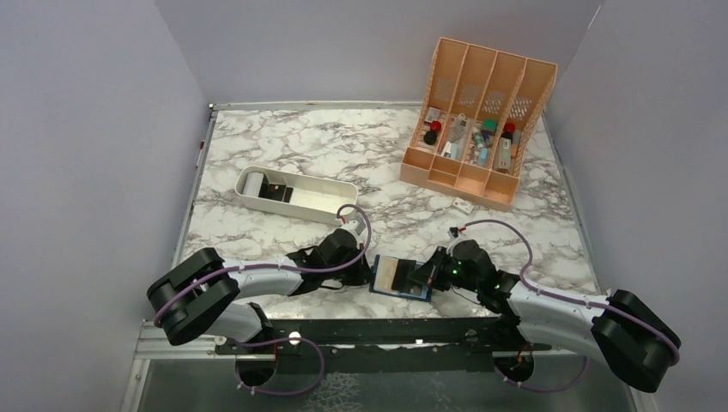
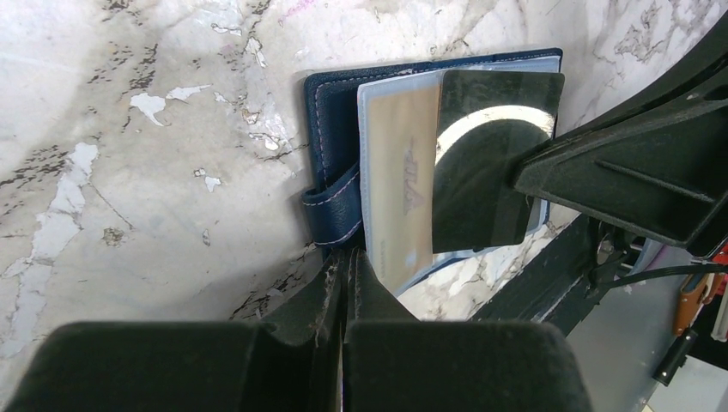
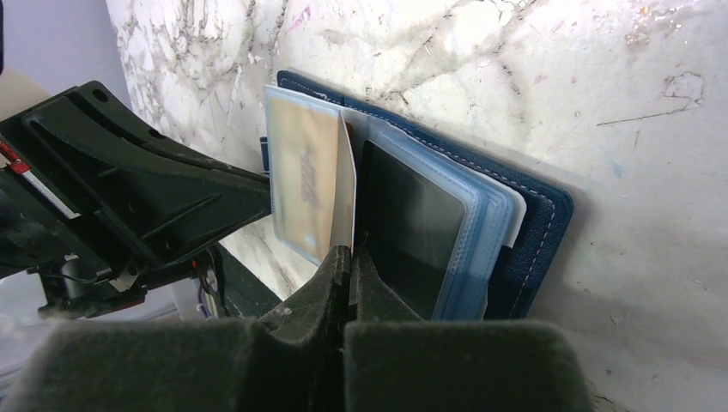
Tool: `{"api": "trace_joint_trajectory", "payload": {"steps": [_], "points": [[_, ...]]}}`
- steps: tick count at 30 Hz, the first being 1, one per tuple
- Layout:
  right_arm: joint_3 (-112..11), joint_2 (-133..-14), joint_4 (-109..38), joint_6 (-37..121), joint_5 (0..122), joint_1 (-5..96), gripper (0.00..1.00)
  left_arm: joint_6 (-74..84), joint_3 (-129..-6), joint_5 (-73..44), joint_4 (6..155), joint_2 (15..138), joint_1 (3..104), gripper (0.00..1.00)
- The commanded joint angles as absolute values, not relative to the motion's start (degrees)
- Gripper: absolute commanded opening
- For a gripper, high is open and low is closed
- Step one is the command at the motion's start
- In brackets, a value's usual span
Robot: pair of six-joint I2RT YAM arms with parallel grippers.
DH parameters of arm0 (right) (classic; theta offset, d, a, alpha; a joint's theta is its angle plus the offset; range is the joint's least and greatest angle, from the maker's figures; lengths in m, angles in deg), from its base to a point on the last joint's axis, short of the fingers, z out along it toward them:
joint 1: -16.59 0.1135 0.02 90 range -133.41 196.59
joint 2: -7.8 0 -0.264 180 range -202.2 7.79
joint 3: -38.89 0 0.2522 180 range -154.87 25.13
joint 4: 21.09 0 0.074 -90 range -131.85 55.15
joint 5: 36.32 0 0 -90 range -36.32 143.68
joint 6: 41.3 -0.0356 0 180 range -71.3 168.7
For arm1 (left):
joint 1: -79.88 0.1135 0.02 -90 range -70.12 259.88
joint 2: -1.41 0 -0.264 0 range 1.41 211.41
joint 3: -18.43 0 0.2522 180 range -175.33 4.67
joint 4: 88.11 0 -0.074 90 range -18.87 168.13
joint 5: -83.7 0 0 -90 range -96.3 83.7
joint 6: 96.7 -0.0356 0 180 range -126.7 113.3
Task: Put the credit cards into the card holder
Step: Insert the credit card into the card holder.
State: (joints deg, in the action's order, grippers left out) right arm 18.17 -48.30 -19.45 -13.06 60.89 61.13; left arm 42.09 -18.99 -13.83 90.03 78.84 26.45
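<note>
The navy card holder [image 1: 382, 286] lies open near the table's front edge, between both grippers. In the left wrist view the holder [image 2: 330, 112] shows its snap tab and a tan credit card [image 2: 399, 180] in a clear sleeve. My right gripper [image 3: 349, 251] is shut on a thin glossy credit card [image 3: 344, 184] and holds it on edge among the holder's sleeves [image 3: 481, 232]. That card looks dark in the left wrist view [image 2: 481, 163]. My left gripper [image 2: 348, 256] is shut, with its tips against the holder's edge by the tab. Nothing shows between its fingers.
A white oblong tray [image 1: 330, 192] stands at the middle left. An orange slotted organizer [image 1: 451, 176] with small items stands at the back right. A small white piece [image 1: 464, 206] lies in front of it. The black base rail [image 1: 386, 330] runs just in front of the holder.
</note>
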Motion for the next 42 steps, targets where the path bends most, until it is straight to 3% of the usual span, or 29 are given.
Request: {"api": "trace_joint_trajectory", "payload": {"steps": [1,15,26,42], "points": [[20.0,-48.8,-18.3,-13.6,61.3,61.3,0.01,42.5,-18.0,-12.1,90.3,79.0,25.6,0.00],[22.5,-47.8,-13.8,-11.7,60.0,61.3,0.01,42.9,-17.5,-10.8,89.3,77.4,25.0,0.00],[24.4,-38.7,-16.6,-9.1,51.8,61.3,0.01,43.3,-16.9,-10.1,88.3,75.8,25.0,0.00],[25.2,-45.8,-8.1,-8.0,56.0,61.3,0.01,43.6,-16.9,-9.6,88.2,76.2,24.4,0.00]]}}
